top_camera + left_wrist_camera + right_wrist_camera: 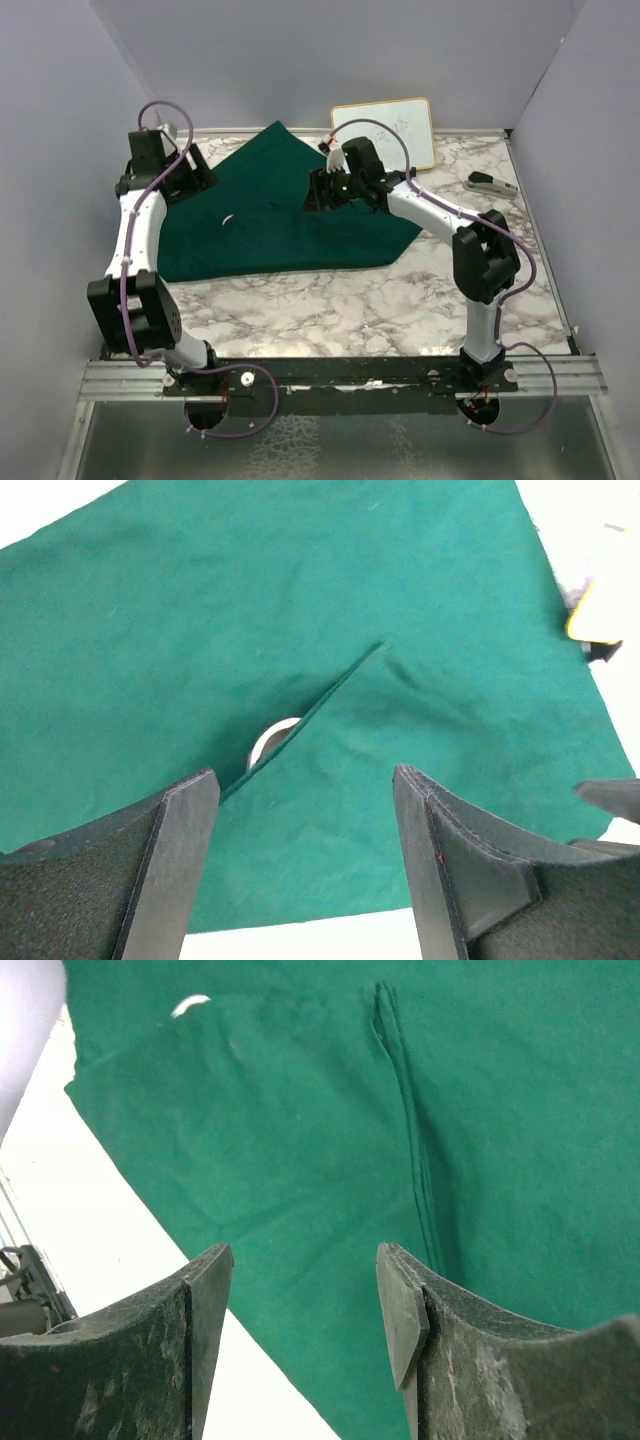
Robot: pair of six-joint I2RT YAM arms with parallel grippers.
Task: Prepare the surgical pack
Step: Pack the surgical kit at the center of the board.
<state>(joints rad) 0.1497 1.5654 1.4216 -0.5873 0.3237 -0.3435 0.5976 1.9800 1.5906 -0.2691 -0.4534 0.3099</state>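
The surgical pack shows as a large dark green cloth [290, 215] folded over itself on the marble table. In the left wrist view a folded flap [350, 770] lies across the cloth [200, 610], and a small silvery piece [270, 742] peeks out from under its edge. That glint [228, 220] is also visible from above. My left gripper [198, 176] hangs open above the cloth's left corner, its jaws [303, 776] empty. My right gripper [318, 196] is open over the cloth's right part, nothing between its fingers [303, 1252], with a fold ridge [400, 1110] beyond them.
A gold-framed whiteboard [385, 130] leans at the back wall behind the cloth. A small grey and black object [490, 183] lies at the far right. Bare marble table [360, 300] stretches in front of the cloth. Grey walls close in both sides.
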